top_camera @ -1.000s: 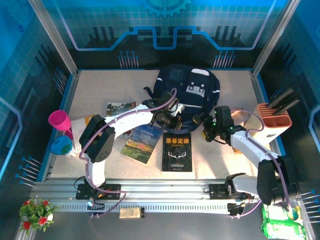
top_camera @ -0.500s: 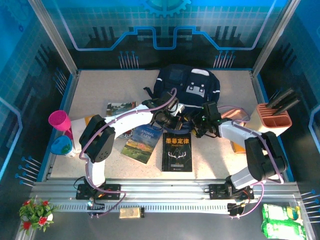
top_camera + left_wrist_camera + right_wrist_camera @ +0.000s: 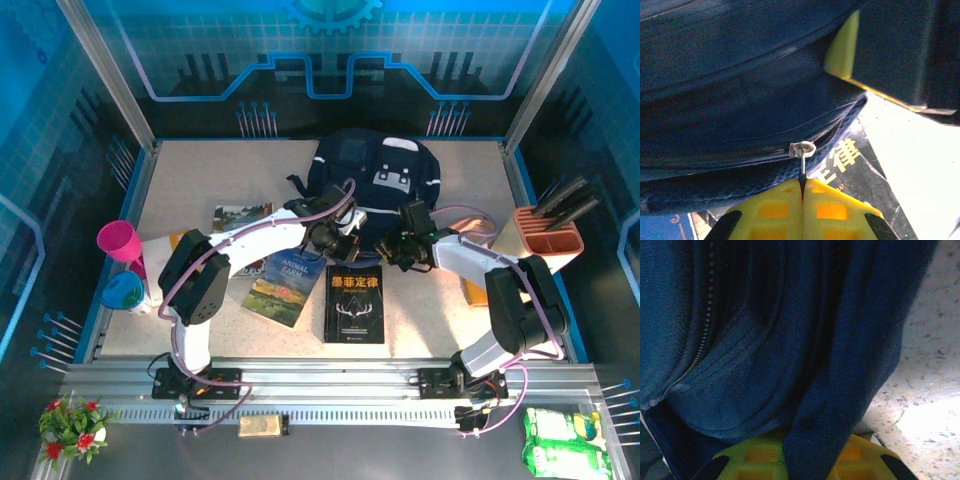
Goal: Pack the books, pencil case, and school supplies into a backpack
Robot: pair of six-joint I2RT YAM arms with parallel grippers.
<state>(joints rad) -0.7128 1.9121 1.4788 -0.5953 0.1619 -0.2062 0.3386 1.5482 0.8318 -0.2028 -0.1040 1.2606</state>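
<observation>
Nearest us on the speckled table (image 3: 200, 180), the thin black paperback with the antler emblem (image 3: 355, 303) and the blue-green "Animal Farm" paperback (image 3: 283, 287) lie flat side by side, unmoved. Just beyond them, the left gripper (image 3: 802, 192) keeps its yellow fingers pressed together on the small metal zipper pull (image 3: 802, 149). The right gripper (image 3: 805, 460), a second ago just off the backpack's lower right corner, has swung in. It now pinches a fold of the large dark navy fabric backpack (image 3: 375, 175), which lies at the far middle.
</observation>
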